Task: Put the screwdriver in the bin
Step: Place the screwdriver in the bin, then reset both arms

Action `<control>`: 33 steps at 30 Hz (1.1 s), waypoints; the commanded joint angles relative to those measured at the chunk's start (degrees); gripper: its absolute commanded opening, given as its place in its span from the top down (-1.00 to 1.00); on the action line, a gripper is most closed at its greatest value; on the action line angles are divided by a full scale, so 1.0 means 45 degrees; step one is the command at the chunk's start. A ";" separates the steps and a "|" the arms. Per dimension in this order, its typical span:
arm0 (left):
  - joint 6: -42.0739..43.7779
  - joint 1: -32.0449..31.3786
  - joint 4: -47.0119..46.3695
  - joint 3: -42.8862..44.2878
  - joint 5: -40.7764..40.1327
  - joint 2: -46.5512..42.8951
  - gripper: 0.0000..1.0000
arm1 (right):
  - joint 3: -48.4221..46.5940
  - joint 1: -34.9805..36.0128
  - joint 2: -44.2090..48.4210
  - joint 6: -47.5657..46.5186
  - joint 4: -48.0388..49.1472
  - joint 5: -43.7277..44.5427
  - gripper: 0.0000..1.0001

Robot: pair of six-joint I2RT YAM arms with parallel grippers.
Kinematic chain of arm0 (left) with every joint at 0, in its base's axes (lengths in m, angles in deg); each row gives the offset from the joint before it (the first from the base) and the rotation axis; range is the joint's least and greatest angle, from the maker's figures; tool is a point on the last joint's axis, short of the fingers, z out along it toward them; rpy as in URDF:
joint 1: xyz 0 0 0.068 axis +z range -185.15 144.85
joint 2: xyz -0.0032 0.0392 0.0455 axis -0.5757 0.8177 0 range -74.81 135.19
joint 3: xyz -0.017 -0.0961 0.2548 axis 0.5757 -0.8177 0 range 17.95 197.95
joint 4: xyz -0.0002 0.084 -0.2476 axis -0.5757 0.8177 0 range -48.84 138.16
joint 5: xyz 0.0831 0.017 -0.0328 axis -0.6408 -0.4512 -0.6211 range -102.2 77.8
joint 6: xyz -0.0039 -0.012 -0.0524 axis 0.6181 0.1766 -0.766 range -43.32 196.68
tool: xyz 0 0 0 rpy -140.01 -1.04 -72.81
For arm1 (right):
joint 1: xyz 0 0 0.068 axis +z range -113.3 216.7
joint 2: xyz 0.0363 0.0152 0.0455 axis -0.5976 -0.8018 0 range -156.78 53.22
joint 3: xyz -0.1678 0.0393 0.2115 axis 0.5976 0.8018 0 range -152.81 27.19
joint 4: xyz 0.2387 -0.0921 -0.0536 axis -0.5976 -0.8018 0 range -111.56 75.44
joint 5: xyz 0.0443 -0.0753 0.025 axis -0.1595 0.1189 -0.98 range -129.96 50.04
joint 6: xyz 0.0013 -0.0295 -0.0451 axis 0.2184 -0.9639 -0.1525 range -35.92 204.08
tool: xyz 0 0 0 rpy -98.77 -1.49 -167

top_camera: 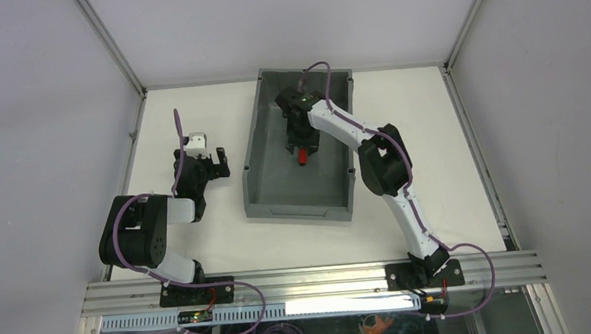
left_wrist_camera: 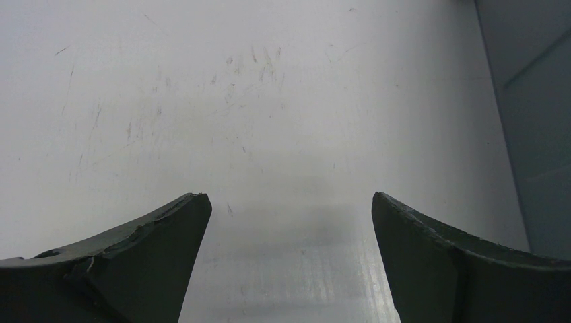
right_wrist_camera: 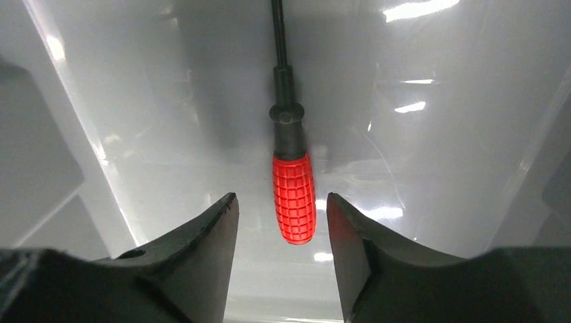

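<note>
The grey bin [top_camera: 252, 150] stands at the middle back of the table. My right gripper [top_camera: 303, 146] reaches down inside it. In the right wrist view the right gripper [right_wrist_camera: 283, 199] is open, and the screwdriver [right_wrist_camera: 293, 195] lies between its fingertips with a gap on each side. Its red handle points toward the wrist and its black shaft runs away over the bin floor [right_wrist_camera: 168, 101]. The red handle also shows in the top view [top_camera: 302, 158]. My left gripper [top_camera: 212, 163] is open and empty over the table, left of the bin; it also shows in its wrist view [left_wrist_camera: 291, 200].
The white table [top_camera: 432, 142] surrounds the bin, framed by metal rails. The bin's outer wall [left_wrist_camera: 539, 134] shows at the right edge of the left wrist view. The bin walls stand close on both sides of the right gripper.
</note>
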 commanded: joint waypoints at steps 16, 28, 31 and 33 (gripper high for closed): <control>-0.0104 0.0134 -0.0356 -0.0050 0.0196 -0.0397 -0.98 | -0.3593 -0.0469 0.3124 -0.1880 -0.1318 0.0852 -0.64; -0.0095 0.0132 -0.0355 -0.0050 0.0195 -0.0395 -0.98 | -0.2607 -0.2220 0.5502 -0.3165 -0.0538 0.1176 -0.99; -0.0104 0.0134 -0.0358 -0.0050 0.0196 -0.0398 -0.98 | -0.1470 -0.2774 0.6371 -0.3398 0.0170 0.1314 -0.99; -0.0106 0.0124 -0.0357 -0.0050 0.0195 -0.0397 -0.98 | -0.0754 -0.3205 0.6945 -0.3556 0.0600 0.1390 -0.99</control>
